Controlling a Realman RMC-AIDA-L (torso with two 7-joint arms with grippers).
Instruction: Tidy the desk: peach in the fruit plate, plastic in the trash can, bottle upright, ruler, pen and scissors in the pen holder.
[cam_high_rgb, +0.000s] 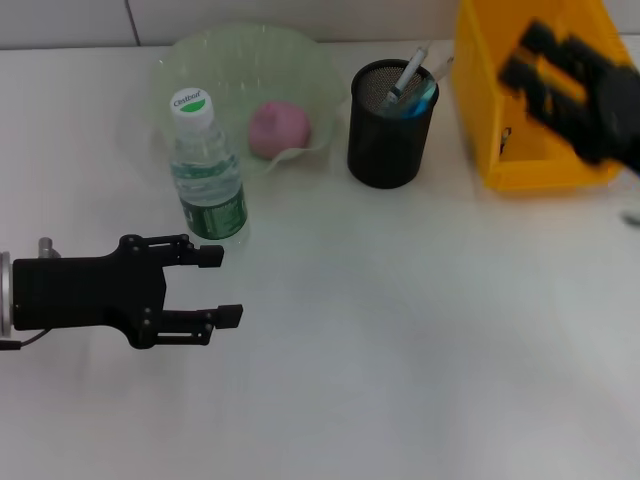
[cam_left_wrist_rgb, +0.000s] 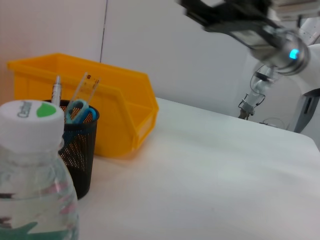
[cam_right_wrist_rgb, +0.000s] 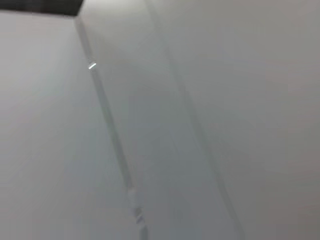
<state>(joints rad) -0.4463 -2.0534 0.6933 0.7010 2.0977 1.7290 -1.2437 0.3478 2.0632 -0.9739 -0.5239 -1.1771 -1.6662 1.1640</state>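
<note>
With the bottle (cam_high_rgb: 207, 168) upright beside the plate (cam_high_rgb: 190, 60) holding the peach (cam_high_rgb: 279, 128), the left end effector (cam_high_rgb: 222, 286) sat wide and empty near it; the right end effector (cam_high_rgb: 575, 85), its state unclear, hung blurred over the yellow bin (cam_high_rgb: 478, 110).

left gripper (cam_high_rgb: 225, 285) low over table (cam_high_rgb: 400, 350), just in front of bottle (cam_high_rgb: 205, 165), fingers apart, holding nothing, right gripper (cam_high_rgb: 570, 85) raised, blurred, well right of bottle

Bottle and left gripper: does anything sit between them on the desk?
Nothing visible does. The open left gripper sits just in front of the upright bottle, with only bare desk between them.
</note>
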